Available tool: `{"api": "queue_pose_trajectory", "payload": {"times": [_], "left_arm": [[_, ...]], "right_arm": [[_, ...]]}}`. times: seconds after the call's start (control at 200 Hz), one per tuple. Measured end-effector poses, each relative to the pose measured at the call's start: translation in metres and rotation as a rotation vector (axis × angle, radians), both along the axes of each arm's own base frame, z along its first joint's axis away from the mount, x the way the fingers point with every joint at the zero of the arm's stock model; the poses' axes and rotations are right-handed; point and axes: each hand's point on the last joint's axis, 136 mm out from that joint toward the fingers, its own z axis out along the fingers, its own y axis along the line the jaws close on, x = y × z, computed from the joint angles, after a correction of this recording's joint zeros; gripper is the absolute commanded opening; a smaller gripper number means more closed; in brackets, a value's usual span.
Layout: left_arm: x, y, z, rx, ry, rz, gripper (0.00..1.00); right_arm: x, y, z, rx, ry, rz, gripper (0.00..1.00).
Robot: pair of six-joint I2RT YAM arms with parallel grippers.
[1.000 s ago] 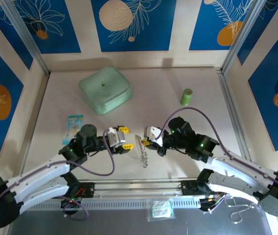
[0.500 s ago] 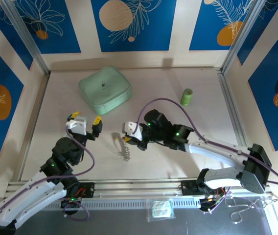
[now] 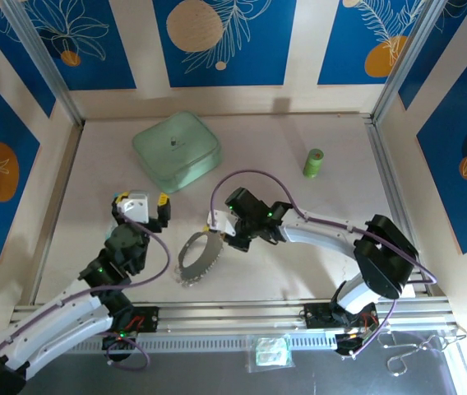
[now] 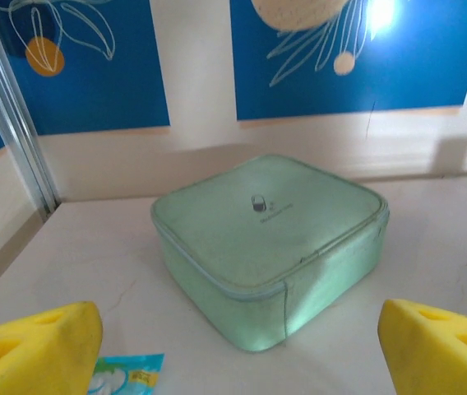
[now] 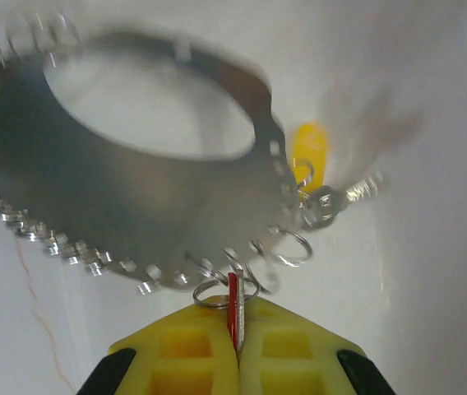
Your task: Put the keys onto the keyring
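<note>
My right gripper (image 3: 215, 233) is low over the table's middle, shut on the red-headed key (image 5: 233, 306), which stands edge-on between its yellow fingers (image 5: 184, 354). A small wire ring sits around the key just past the fingertips. Beyond it lies the keyring (image 5: 135, 197), a broad grey loop edged with glittery beads; in the top view the keyring (image 3: 194, 257) hangs tilted just left of that gripper. The yellow-headed key (image 5: 309, 148) lies at the loop's right side by more small wire rings. My left gripper (image 3: 142, 200) stands open and empty to the left, its fingertips (image 4: 40, 346) wide apart.
A mint-green zipped case (image 3: 176, 151) sits at the back left, straight ahead of the left gripper (image 4: 238, 362). A small blue packet (image 4: 127, 374) lies under that gripper. A green roll (image 3: 313, 162) stands at the back right. The metal frame rail (image 3: 242, 313) runs along the near edge.
The left gripper let go, opened wider and drew back to the left. The right gripper carried the red key and keyring leftward; the keyring now hangs tilted with its loop in view.
</note>
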Motion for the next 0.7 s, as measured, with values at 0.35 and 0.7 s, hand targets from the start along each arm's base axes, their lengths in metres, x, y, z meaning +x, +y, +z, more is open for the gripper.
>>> {"api": "queue_pose_trajectory", "payload": {"times": [0.35,0.7], "left_arm": [[0.012,0.011,-0.013,0.042,0.029,0.075,1.00],[0.039,0.057,-0.052,0.135,0.161,0.230,1.00]], "right_arm": [[-0.012,-0.090,-0.059,-0.445,-0.065,0.054,0.35],[0.026,-0.103,0.029,-0.066,-0.198,-0.244,0.43]]}}
